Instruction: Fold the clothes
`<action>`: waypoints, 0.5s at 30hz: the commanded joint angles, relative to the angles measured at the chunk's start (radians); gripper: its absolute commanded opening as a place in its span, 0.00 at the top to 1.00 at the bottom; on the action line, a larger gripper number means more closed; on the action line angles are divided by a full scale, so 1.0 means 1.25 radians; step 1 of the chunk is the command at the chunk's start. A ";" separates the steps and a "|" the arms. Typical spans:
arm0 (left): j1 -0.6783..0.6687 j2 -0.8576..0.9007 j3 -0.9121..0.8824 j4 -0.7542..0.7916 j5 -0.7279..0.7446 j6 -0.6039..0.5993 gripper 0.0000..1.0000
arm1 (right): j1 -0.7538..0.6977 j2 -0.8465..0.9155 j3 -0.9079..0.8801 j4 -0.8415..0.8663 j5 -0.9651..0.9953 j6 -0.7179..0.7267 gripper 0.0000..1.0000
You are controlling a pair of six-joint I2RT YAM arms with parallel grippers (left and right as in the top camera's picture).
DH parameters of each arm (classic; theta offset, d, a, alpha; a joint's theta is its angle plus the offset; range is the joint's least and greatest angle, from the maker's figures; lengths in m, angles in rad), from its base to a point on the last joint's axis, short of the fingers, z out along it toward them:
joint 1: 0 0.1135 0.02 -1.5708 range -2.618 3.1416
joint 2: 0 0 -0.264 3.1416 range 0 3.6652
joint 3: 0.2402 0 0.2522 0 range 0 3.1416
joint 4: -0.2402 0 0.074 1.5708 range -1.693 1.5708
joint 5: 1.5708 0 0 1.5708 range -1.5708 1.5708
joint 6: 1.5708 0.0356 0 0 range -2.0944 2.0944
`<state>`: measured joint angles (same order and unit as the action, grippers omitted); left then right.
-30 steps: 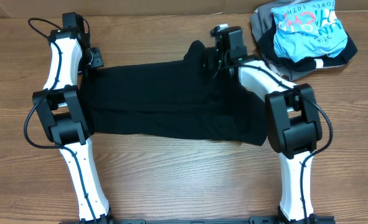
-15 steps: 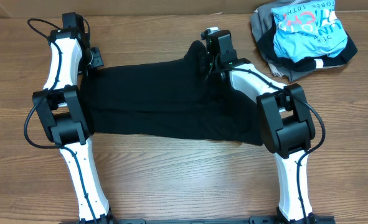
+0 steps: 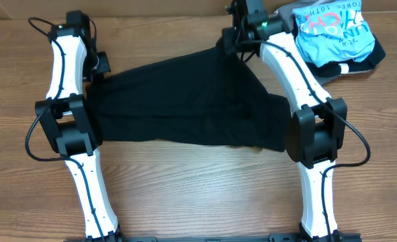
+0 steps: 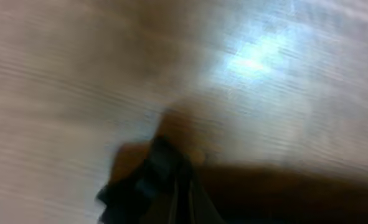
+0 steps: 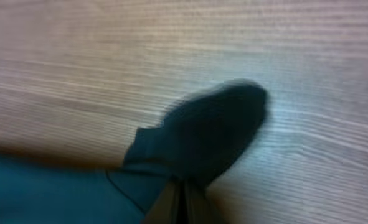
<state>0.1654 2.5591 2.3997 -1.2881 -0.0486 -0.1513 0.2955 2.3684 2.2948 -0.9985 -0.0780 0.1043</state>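
— How many pieces of cloth?
— One black garment [image 3: 191, 101], spread across the middle of the table [image 3: 185, 195]. At the far right there is a pile of one blue shirt [image 3: 332, 33], one black garment and one grey garment [image 3: 283, 20].
— And the arms?
— Two. The left arm reaches up the left side. The left gripper [image 3: 99, 65] is at the garment's far-left corner, its fingers pressed together on a black fold. The right arm stretches far forward, and the right gripper [image 3: 233, 42] is clamped on the far-right corner, where the cloth draws to a peak.
— Any writing?
— White and pink lettering on the shirt, right way up. It's too small to read.
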 commanded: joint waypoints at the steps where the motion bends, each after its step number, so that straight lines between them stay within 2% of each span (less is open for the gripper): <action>1: 0.003 0.005 0.101 -0.094 -0.009 -0.007 0.96 | -0.006 -0.002 0.077 -0.165 -0.028 0.008 0.96; 8: 0.004 0.005 0.131 -0.244 -0.009 -0.008 0.96 | -0.007 -0.002 0.069 -0.450 -0.029 0.071 0.96; 15: 0.003 0.005 0.129 -0.321 -0.035 -0.008 0.96 | -0.007 -0.002 0.005 -0.523 -0.029 0.125 0.96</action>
<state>0.1654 2.5603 2.5412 -1.6703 -0.0509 -0.1543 0.2955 2.3688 2.3508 -1.6405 -0.1299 0.2131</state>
